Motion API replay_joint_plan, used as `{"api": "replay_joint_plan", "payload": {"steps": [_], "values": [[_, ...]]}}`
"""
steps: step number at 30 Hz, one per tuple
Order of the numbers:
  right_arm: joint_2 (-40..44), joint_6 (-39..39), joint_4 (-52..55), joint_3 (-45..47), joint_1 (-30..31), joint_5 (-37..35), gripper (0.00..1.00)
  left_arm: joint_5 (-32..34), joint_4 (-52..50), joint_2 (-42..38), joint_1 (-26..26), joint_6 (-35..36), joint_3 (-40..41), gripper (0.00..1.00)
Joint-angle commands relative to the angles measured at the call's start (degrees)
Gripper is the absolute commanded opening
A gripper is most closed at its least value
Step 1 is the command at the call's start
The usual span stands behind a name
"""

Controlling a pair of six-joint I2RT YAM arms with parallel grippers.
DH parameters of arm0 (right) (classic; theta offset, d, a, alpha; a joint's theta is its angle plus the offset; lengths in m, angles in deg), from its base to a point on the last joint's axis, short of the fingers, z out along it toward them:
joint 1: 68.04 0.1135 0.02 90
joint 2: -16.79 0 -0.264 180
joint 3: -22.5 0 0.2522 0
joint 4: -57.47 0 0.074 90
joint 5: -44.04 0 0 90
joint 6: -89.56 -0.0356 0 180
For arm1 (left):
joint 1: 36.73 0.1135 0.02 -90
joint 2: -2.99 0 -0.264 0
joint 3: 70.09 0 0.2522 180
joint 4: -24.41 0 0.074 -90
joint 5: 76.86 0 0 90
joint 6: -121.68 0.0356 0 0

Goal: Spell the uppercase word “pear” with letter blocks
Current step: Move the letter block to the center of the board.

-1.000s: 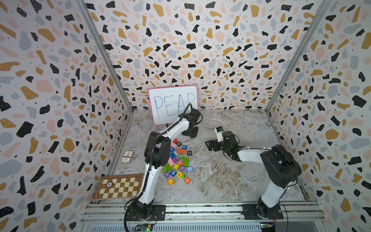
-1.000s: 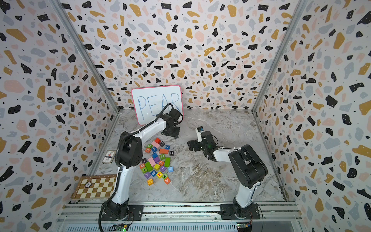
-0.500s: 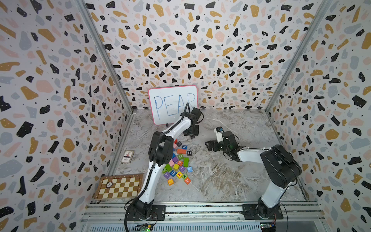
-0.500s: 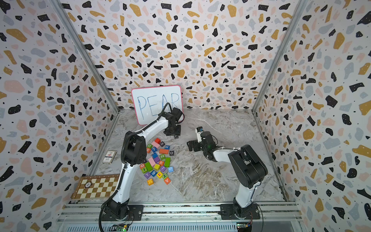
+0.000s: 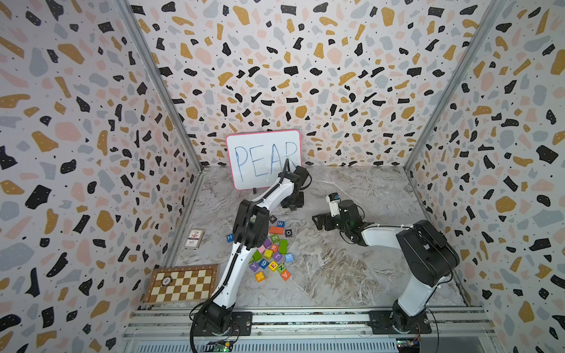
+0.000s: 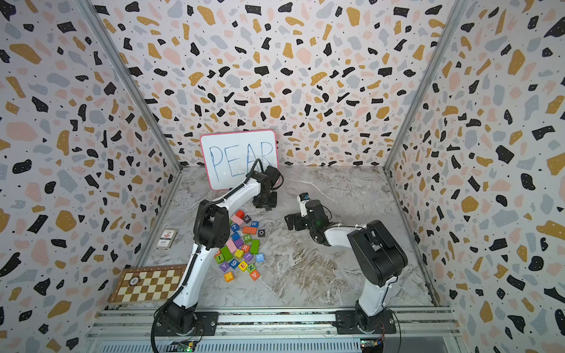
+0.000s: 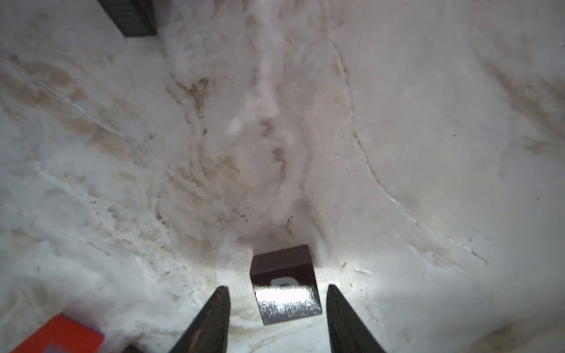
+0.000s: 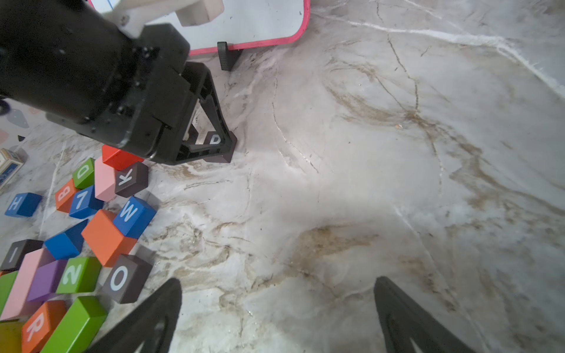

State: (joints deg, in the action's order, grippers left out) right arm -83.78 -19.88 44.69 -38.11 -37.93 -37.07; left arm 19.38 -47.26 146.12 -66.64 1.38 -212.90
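Note:
The black P block (image 7: 286, 293) rests on the marble table between the fingers of my left gripper (image 7: 277, 288), with a gap on each side; the gripper is open. The right wrist view shows the same P block (image 8: 215, 139) inside the left gripper (image 8: 211, 146), in front of the whiteboard. In the block pile lie the yellow E block (image 5: 273, 266), the orange A block (image 5: 285, 275) and the orange-red R block (image 5: 274, 247). To the right of the pile, my right gripper (image 5: 319, 221) hovers low, wide open and holding nothing (image 8: 277, 280).
A whiteboard (image 5: 263, 159) reading PEAR leans on the back wall. Several other coloured letter, digit and plain blocks (image 6: 241, 241) lie heaped at centre left. A chessboard (image 5: 182, 284) and a card box (image 5: 193, 238) lie by the left wall.
The left arm's elbow has shifted a little to the right while its gripper stayed over the P block near the whiteboard. The right arm has not moved.

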Motion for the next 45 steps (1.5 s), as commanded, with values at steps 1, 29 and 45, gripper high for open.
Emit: {"api": "replay_joint_plan", "payload": {"steps": [1, 29, 45], "values": [[-0.2, 0.3, 0.7, -0.4, -0.2, 0.6, 0.99, 2.0, -1.5, 0.6, -0.2, 0.2, -0.7, 0.46], [-1.0, 0.2, 0.7, -0.9, -0.1, 0.9, 0.99, 5.4, 0.3, 4.5, 0.3, 1.5, -5.3, 0.29], [-1.1, -0.2, 0.5, -1.0, -0.2, 1.3, 0.99, 5.6, 0.0, 6.4, 0.9, 1.3, -8.0, 0.3]]}}
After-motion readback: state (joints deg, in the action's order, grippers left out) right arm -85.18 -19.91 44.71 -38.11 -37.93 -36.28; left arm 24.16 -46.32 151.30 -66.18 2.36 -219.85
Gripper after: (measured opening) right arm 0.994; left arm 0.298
